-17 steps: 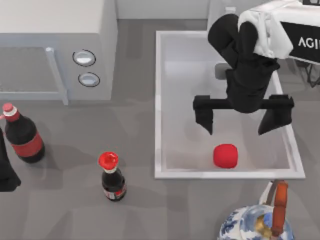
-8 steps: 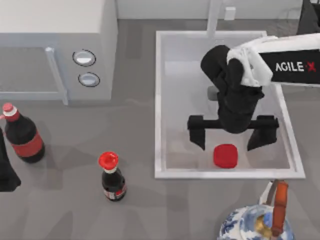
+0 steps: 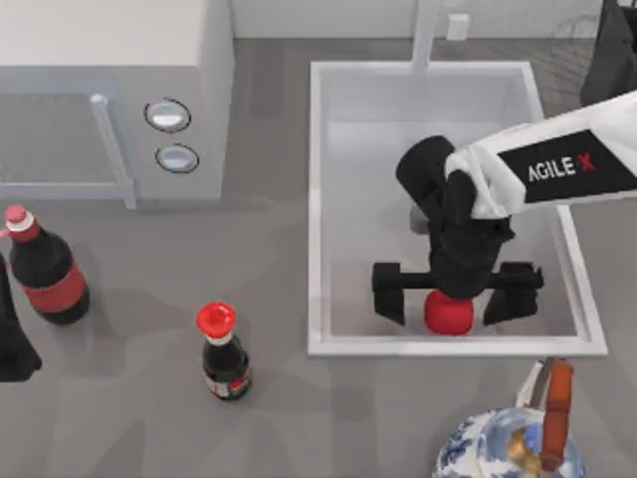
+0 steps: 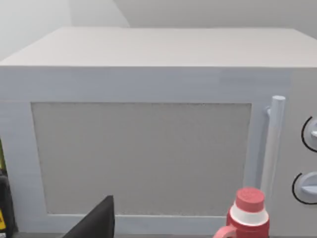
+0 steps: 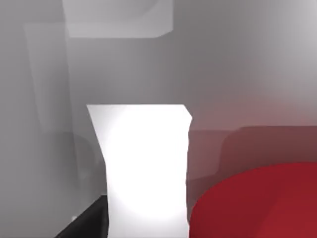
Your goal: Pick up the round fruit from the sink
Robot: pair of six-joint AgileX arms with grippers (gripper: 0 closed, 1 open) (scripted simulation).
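The round fruit [image 3: 449, 315], a small bright-red blob, lies on the floor of the white sink [image 3: 318, 199] near its front wall. My right gripper [image 3: 450, 297] is lowered over it and open, with one black finger on each side of the fruit and a gap to both. In the right wrist view the fruit [image 5: 257, 203] shows close up beside a brightly lit finger [image 5: 143, 168], against the sink's grey inner wall [image 5: 59, 99]. My left arm [image 3: 12, 344] stays parked at the table's left edge.
A white microwave [image 3: 109, 100] stands at the back left. A dark cola bottle [image 3: 45, 269] and a smaller red-capped bottle [image 3: 224, 354] stand in front of it. A blue-and-white teapot [image 3: 508, 443] sits just in front of the sink. The faucet [image 3: 426, 35] rises behind the basin.
My right gripper has moved toward the sink's front wall and down, from behind the fruit to straddling it. The fruit and the left arm have not moved.
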